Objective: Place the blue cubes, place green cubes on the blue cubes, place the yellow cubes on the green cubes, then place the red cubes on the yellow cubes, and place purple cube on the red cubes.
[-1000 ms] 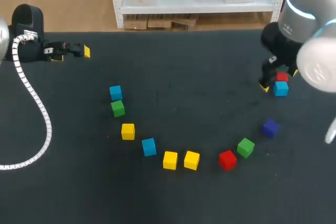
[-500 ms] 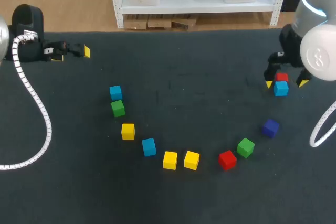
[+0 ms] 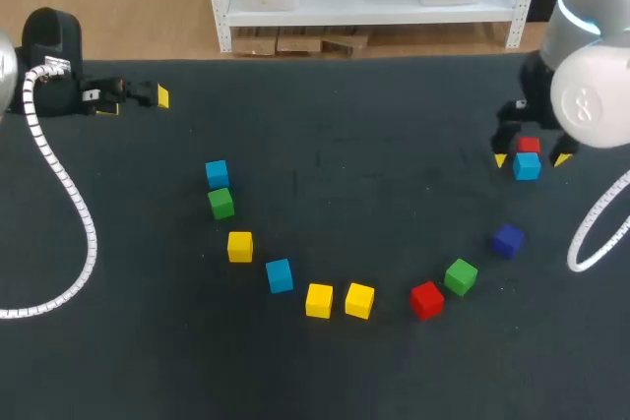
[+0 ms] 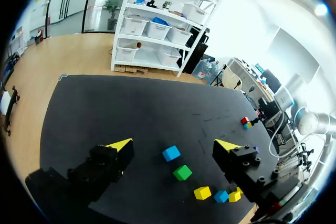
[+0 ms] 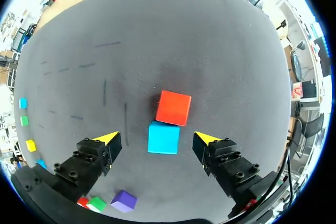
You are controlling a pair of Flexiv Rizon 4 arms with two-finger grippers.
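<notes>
My right gripper (image 3: 532, 159) is open and straddles a light blue cube (image 3: 527, 166) at the far right; its fingers stand clear of the cube's sides. In the right wrist view that blue cube (image 5: 163, 137) lies between the yellow tips of the right gripper (image 5: 156, 138), with a red cube (image 5: 174, 107) touching it just ahead. An arc of cubes crosses the table's middle: blue (image 3: 217, 173), green (image 3: 221, 204), yellow (image 3: 239, 246), blue (image 3: 280, 275), two yellow (image 3: 319, 300) (image 3: 359, 300), red (image 3: 426, 299), green (image 3: 460, 276) and purple (image 3: 508, 240). My left gripper (image 3: 138, 97) is open at the far left edge, holding nothing.
My left arm's white ribbed cable (image 3: 69, 204) loops over the table's left side. The table's far edge (image 3: 345, 59) runs behind the cubes. Dark mat (image 3: 354, 145) lies bare between the arc of cubes and the far edge.
My right arm lowered and turned its gripper over the blue and red cubes to straddle the blue cube, and its fingers narrowed slightly. The left arm stayed still.
</notes>
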